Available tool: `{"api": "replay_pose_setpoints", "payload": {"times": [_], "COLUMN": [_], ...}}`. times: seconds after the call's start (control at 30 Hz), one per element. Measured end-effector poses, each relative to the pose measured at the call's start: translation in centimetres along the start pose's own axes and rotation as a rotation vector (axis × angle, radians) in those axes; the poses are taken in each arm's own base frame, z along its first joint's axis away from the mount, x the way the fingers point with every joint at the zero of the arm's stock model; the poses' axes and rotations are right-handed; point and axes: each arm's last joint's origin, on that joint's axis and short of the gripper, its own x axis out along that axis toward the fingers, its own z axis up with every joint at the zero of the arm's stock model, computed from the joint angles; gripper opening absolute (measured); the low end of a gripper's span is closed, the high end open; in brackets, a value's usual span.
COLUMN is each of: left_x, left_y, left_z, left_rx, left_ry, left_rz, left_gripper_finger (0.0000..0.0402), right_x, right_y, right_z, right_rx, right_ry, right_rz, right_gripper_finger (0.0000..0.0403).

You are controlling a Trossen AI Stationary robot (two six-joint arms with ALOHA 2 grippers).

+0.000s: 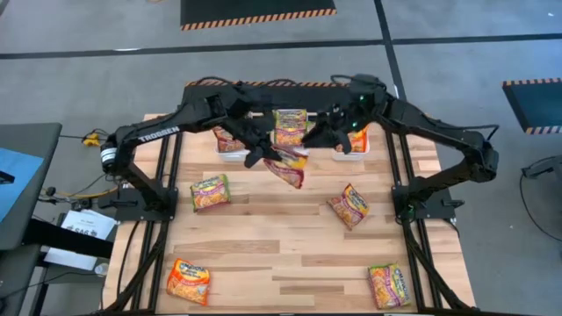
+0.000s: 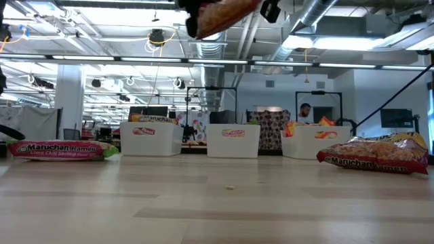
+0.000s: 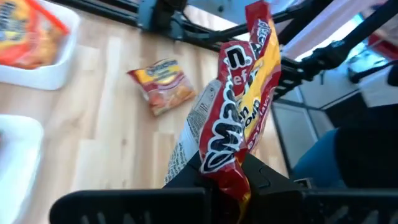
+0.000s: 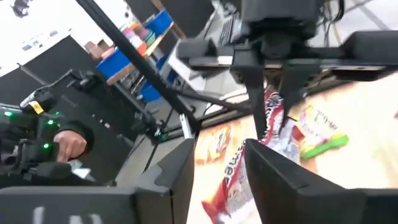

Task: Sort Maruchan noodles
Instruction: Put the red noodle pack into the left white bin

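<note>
Above the bench [image 1: 290, 254], just in front of the middle bin [image 1: 290, 149], the left hand [image 1: 263, 154] pinches a red-edged noodle packet [image 1: 290, 168] by one end and holds it clear of the wood; its fingers are pressed together on the crinkled plastic; the right hand [image 1: 320, 133] is beside the same packet with its fingers spread either side of the far end, and whether they touch it I cannot tell; behind the packet three white bins stand in a row, the left bin [image 1: 230, 149] and right bin [image 1: 351, 147] each holding packets; loose packets lie on the wood: a green-edged one [image 1: 210, 192] left of the middle bin, a dark-red-edged one [image 1: 349, 205] to its right, and two more, [image 1: 188, 281] and [image 1: 389, 285], at the near corners.
</note>
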Motion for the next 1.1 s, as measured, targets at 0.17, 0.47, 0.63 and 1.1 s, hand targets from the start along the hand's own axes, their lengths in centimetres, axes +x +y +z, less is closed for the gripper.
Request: {"api": "replay_pose_setpoints", "payload": {"times": [0.17,0.47,0.63,1.1], "left_x": [-3.4,-7.4,-8.5,-8.6], "left_y": [-0.3,-0.8,-1.9,1.0], "left_z": [-0.2,-1.3,-2.2,-14.0], "left_rx": [0.023,-0.007,-0.032,-0.222], "left_ry": [-0.016,0.02,0.018,-0.34], "left_rz": [0.078,0.256,0.258,0.538], "left_gripper_finger": [0.0002,0.0002,0.0002,0.0002], "right_x": [-1.2,-2.5,-2.6,-2.5], "right_y": [0.5,1.0,0.8,0.7], "right_z": [1.7,3.3,3.0,2.7], "right_rx": [-0.034,-0.069,-0.05,-0.019], "right_ry": [-0.051,-0.098,-0.081,-0.051], "right_rz": [-0.014,-0.023,-0.031,-0.041], "right_gripper_finger": [0.0183,0.018,0.018,0.0179]}}
